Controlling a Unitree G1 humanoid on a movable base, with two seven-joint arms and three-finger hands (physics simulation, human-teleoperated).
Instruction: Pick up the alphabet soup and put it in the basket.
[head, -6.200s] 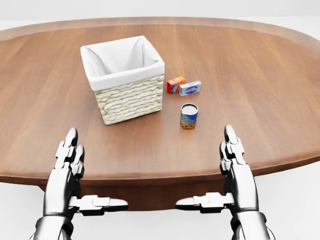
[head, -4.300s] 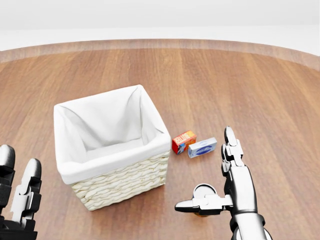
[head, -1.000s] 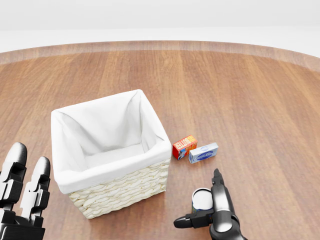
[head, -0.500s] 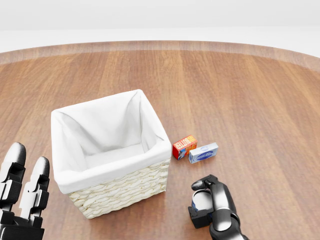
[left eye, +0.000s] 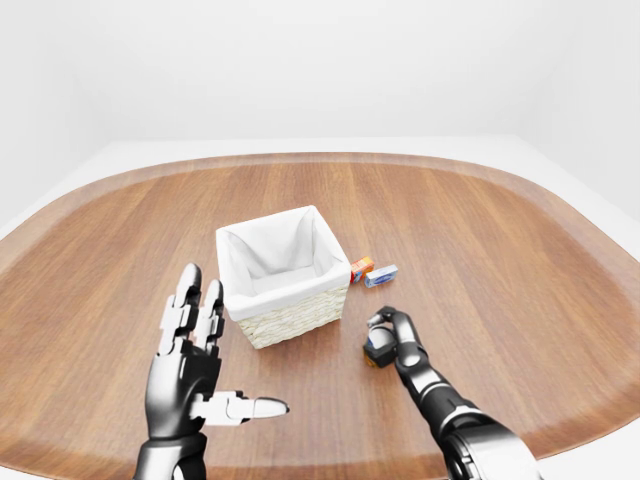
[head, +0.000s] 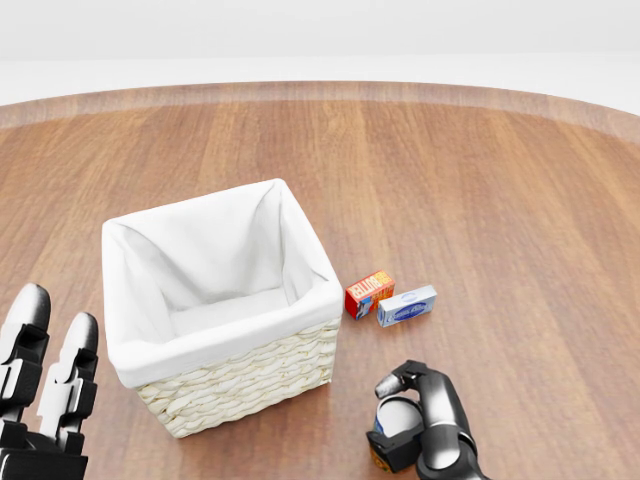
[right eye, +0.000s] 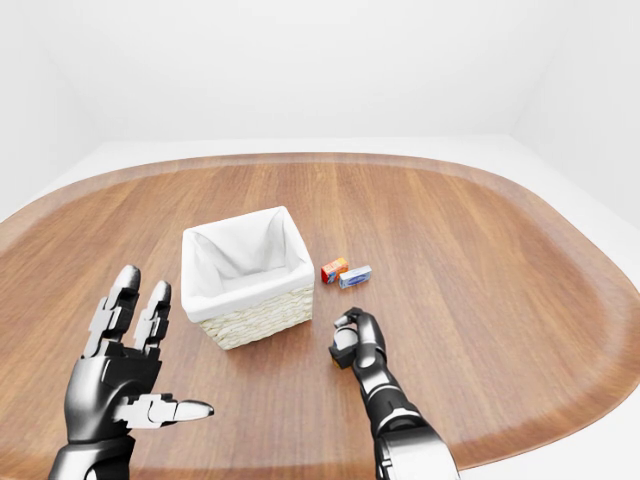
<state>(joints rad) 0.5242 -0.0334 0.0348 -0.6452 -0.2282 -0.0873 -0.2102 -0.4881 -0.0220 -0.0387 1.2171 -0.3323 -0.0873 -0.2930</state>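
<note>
The alphabet soup can (head: 397, 421) stands on the wooden table (head: 480, 180) at the bottom of the head view, just right of the basket. My right hand (head: 408, 420) has its fingers curled round the can. The basket (head: 222, 300) is woven wicker with a white cloth lining and is empty. My left hand (left eye: 195, 345) is open with fingers spread, held over the table to the left of the basket, apart from everything.
A small red and orange box (head: 368, 294) and a small blue and white box (head: 406, 305) lie side by side on the table just right of the basket, above my right hand in the head view.
</note>
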